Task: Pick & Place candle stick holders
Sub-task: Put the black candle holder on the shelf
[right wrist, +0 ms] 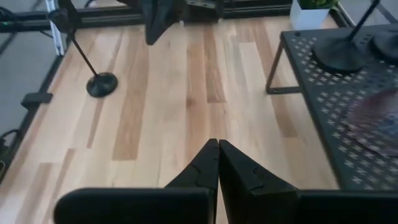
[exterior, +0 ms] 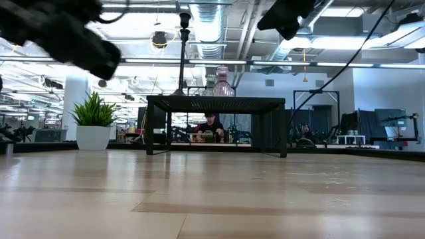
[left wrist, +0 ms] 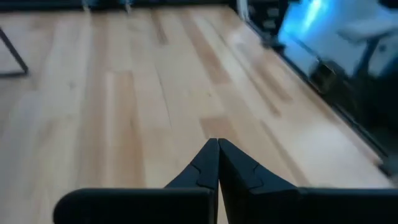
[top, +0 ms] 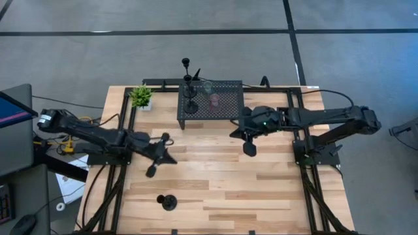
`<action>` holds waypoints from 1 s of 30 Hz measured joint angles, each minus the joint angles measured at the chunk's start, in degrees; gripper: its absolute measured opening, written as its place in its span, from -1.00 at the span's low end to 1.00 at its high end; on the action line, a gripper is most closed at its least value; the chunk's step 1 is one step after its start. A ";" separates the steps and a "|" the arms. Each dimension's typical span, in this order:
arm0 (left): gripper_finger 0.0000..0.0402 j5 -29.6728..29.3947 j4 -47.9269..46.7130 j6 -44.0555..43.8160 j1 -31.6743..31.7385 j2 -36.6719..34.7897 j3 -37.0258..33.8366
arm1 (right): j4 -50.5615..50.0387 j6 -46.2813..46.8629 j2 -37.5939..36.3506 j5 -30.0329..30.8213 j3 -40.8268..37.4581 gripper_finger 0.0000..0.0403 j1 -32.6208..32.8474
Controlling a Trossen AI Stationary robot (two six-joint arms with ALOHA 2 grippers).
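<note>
A black perforated stand (top: pixel 210 104) is at the table's far middle. On its left part stand two black stemmed candle stick holders (top: pixel 189 104). Beside them sit a greenish translucent one (top: pixel 207 86) and a pinkish one (top: pixel 213 101). A third black holder (top: pixel 168 202) stands upright on its round base near the table's front edge, also in the right wrist view (right wrist: pixel 99 84). My left gripper (top: pixel 152 171) hangs shut above the table's left middle, with nothing between its fingers (left wrist: pixel 217 149). My right gripper (top: pixel 249 150) hangs shut in front of the stand's right end, also with nothing in it (right wrist: pixel 217 149).
A small green plant in a white pot (top: pixel 141 98) stands at the far left, next to the stand. Black frame rails (top: pixel 124 130) run along the table's left and right sides. Bare wooden boards (top: pixel 222 183) lie between the grippers and the front edge.
</note>
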 joint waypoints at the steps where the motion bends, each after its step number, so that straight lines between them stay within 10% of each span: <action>1: -0.98 -1.55 -2.99 -0.13 -1.70 -1.43 0.00 | 1.08 0.46 0.06 0.00 -0.56 -0.99 0.28; 14: -0.99 -20.30 -10.43 -13.68 -25.04 -5.67 -7.35 | 9.24 3.48 0.02 6.33 -0.68 -1.00 5.44; 30: -0.95 -20.79 6.70 -10.19 -40.00 -4.22 -14.08 | 14.91 7.65 0.03 10.73 -0.67 -1.00 11.29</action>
